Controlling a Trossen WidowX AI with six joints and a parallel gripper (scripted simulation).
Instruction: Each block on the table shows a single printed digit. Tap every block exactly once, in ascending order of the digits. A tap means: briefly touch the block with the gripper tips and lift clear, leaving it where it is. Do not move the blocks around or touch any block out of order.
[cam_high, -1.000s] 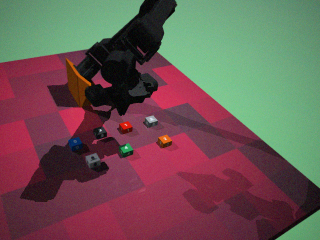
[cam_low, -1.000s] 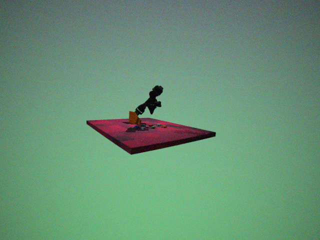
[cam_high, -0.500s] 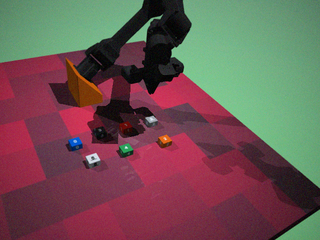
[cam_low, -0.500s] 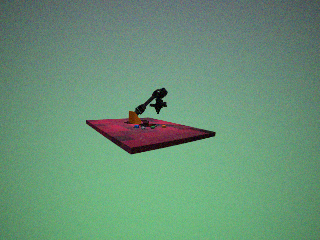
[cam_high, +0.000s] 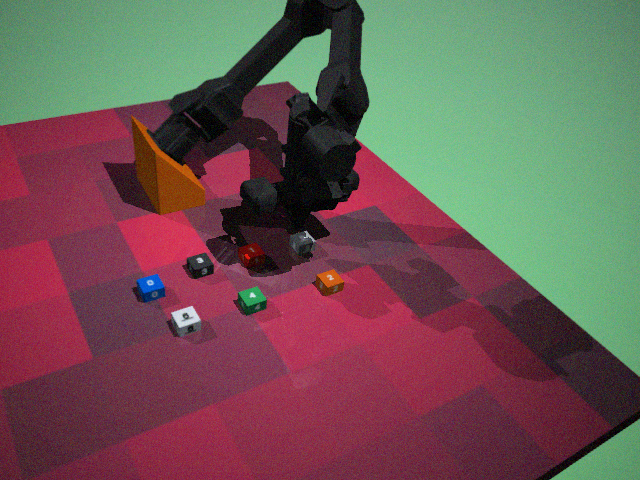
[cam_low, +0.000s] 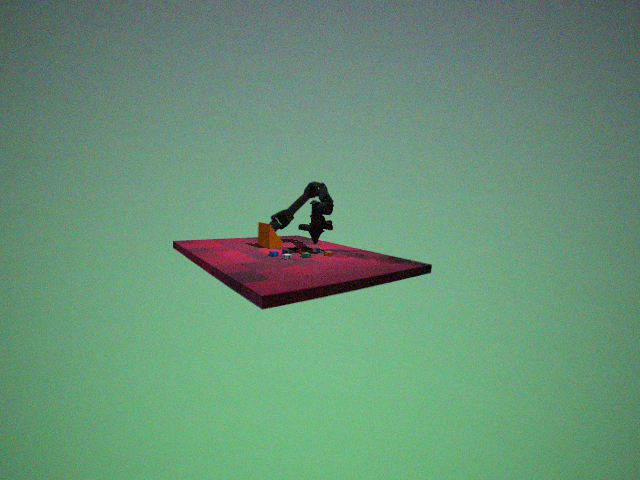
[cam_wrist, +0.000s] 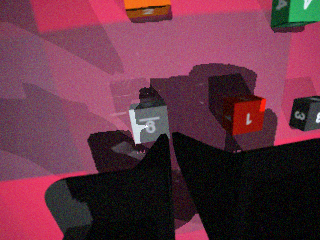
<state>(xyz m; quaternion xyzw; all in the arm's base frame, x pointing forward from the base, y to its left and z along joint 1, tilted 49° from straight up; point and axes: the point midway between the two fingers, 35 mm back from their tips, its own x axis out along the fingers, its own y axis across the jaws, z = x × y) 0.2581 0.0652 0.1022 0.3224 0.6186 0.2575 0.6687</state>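
Note:
My gripper (cam_high: 300, 226) (cam_low: 315, 242) (cam_wrist: 169, 138) points down with its tips together, a little above the grey block (cam_high: 302, 244) (cam_wrist: 159, 113). The grey block's digit has a bar beside it and is hard to read. The red block (cam_high: 252, 257) (cam_wrist: 243, 123) shows 1, the orange block (cam_high: 323, 283) (cam_low: 328, 253) (cam_wrist: 145, 6) 2, the black block (cam_high: 194, 267) (cam_wrist: 311, 106) 3, the green block (cam_high: 246, 304) (cam_low: 305, 254) (cam_wrist: 296, 15) 4, and the blue block (cam_high: 150, 297) (cam_low: 273, 253) 0. The white block (cam_high: 178, 324) (cam_low: 286, 256) shows an underlined digit that looks like 6.
An orange wedge-shaped stand (cam_high: 168, 188) (cam_low: 267, 238) is by the arm's base. The arm arches over the back of the patchwork red table (cam_high: 170, 418) (cam_low: 310, 276). Its shadow falls around the red and grey blocks. The table's edge runs along the right.

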